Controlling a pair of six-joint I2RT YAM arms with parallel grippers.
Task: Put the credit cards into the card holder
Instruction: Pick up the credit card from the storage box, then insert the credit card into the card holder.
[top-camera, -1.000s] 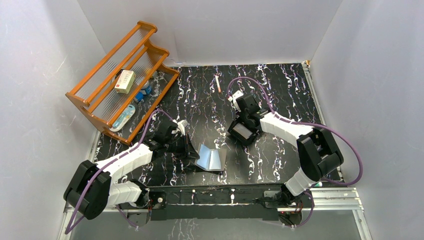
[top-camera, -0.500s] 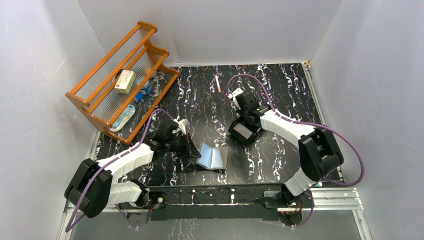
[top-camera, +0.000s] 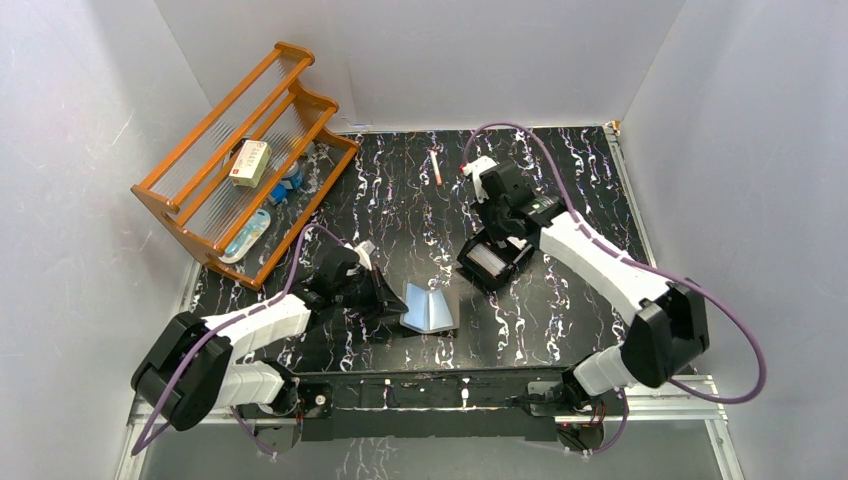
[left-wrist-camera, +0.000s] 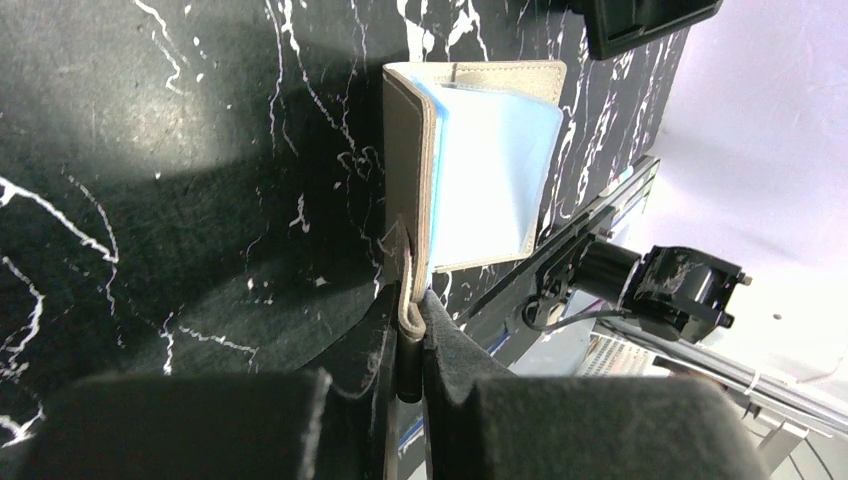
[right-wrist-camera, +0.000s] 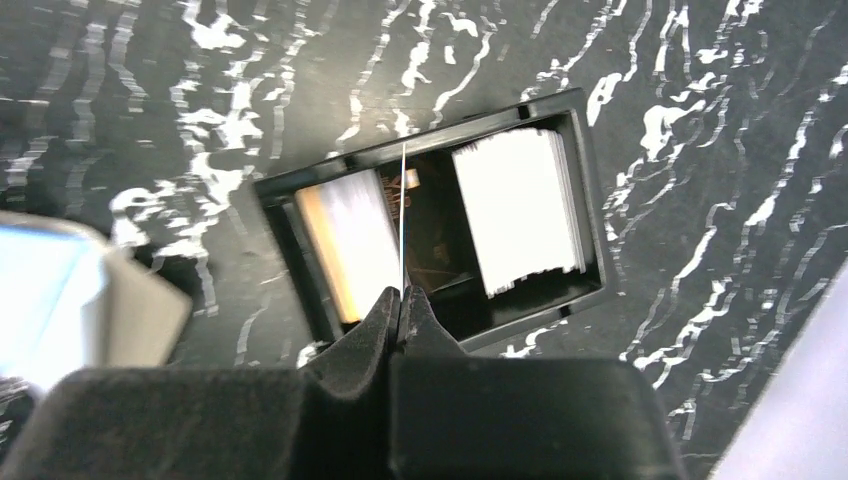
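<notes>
The card holder stands open on edge on the table, grey-brown outside and pale blue inside. My left gripper is shut on its lower edge. From above, the card holder stands just right of the left gripper. My right gripper is shut on one thin credit card, seen edge-on. It hangs over the black tray. A white stack of credit cards and a yellowish one lie in that tray. In the top view the right gripper hovers over the tray.
A wooden rack stands at the back left with a cream box and small items on it. A thin orange stick lies at the back centre. Grey walls close in three sides, and a metal rail runs along the near edge.
My right gripper has closed on a card and risen from the tray, its arm stretching farther back. The left gripper has carried the card holder slightly to the right.
</notes>
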